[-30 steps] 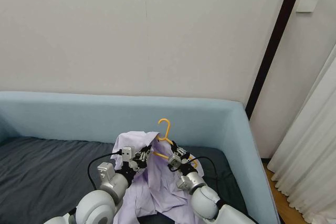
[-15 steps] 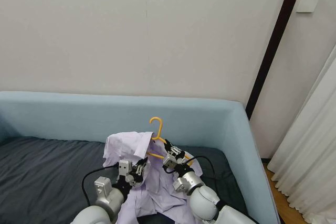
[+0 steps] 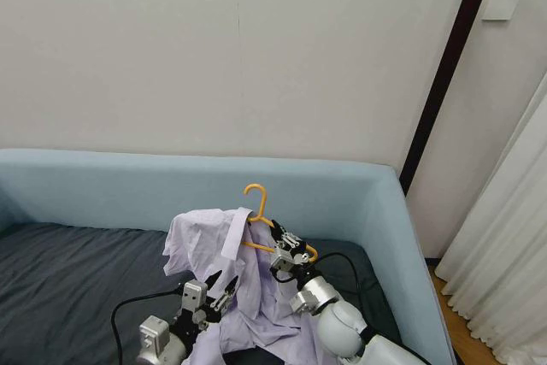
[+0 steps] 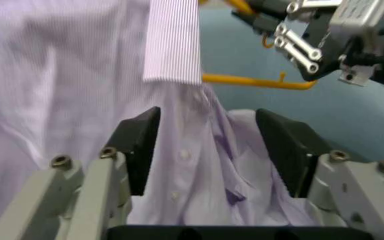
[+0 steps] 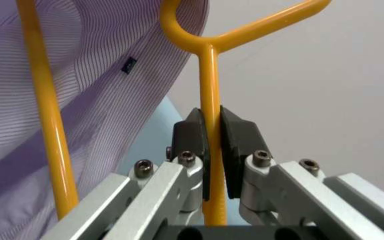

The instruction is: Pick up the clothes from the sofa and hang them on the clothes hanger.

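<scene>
The right gripper [image 5: 212,135], pressed tight on the right arm of an orange hanger [image 3: 255,207] just below its hook, holds it up over the right end of a pale blue sofa [image 3: 128,181]. A lilac striped shirt [image 3: 205,241] is draped over the hanger's left shoulder, and its tail falls toward the dark grey seat cushion [image 3: 68,271]. The hanger's other arm, held by the right gripper, looks bare. Lower and to the left, the left gripper [image 4: 209,150] is spread wide in front of the shirt's buttoned front, pinching nothing. The job appears partly done: the garment is still partly on the sofa and sits on only one side of the hanger. To finish the step well, the left gripper would best take a single layer of cloth high up, near the collar or the loose shoulder. It could then draw that cloth across the bare arm. The right gripper needs a firm, level hold meanwhile, so the draped side does not slide off.
</scene>
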